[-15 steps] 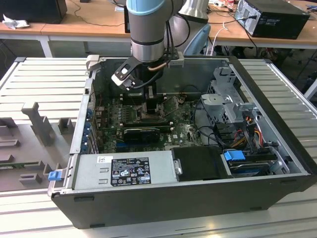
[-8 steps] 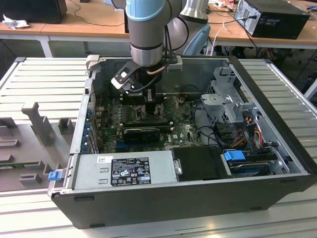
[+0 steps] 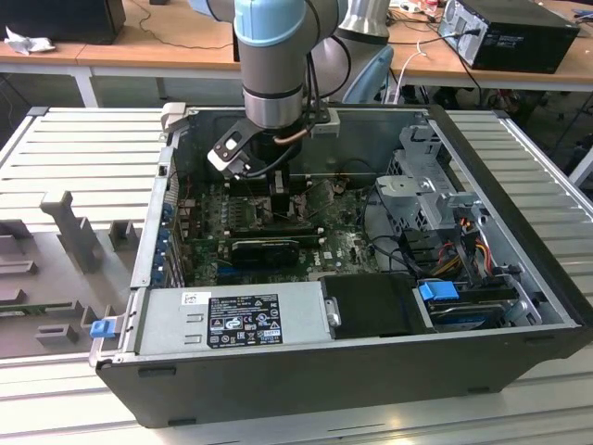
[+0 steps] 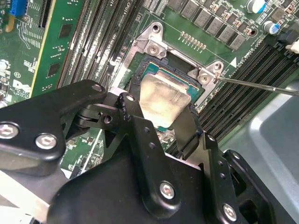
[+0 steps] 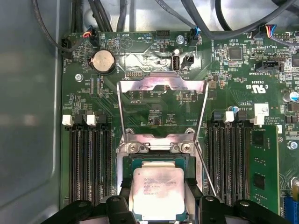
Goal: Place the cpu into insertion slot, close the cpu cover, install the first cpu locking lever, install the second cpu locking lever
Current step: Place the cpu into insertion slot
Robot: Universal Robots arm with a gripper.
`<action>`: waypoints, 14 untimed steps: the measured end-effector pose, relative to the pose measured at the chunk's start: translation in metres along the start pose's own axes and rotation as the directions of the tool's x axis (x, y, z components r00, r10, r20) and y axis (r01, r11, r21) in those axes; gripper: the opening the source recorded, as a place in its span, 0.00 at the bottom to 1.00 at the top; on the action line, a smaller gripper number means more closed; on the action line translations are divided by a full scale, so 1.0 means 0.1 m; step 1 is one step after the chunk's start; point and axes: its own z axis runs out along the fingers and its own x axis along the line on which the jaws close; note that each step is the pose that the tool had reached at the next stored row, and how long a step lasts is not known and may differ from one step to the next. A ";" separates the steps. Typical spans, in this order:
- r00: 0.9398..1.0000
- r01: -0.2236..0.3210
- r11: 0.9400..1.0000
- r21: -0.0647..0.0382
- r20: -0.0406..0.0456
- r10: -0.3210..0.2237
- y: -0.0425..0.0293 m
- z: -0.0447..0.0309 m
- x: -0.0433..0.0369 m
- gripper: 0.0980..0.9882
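seating the cpu is the step in hand, judged from the grasp.

exterior view: the gripper (image 3: 281, 197) reaches down into the open case (image 3: 371, 371), over the far part of the board (image 3: 347, 246), towards the exterior view's left.

second wrist view: the fingers (image 4: 186, 128) are clenched on two opposite edges of the cpu (image 4: 163, 100), which lies directly over the slot (image 4: 150, 70). whether it is fully seated cannot be told. keep the cpu level and its edges parallel to the slot rim. use no downward force, since the slot is likely fragile.

first wrist view: the cover (image 5: 161, 83) stands swung open, clear of the cpu (image 5: 159, 191). a lever (image 5: 208, 173) lies unlatched beside the slot (image 5: 159, 162). keep both clear of the cpu during release.
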 end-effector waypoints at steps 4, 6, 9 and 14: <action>1.000 0.000 1.000 0.000 0.000 0.000 -0.001 0.016 -0.001 0.48; 1.000 0.000 1.000 0.000 0.001 0.000 -0.002 0.026 -0.002 0.48; 1.000 0.000 1.000 0.000 0.000 0.000 -0.002 0.031 -0.002 0.56; 1.000 0.000 1.000 0.000 0.000 0.000 -0.002 0.034 -0.002 0.56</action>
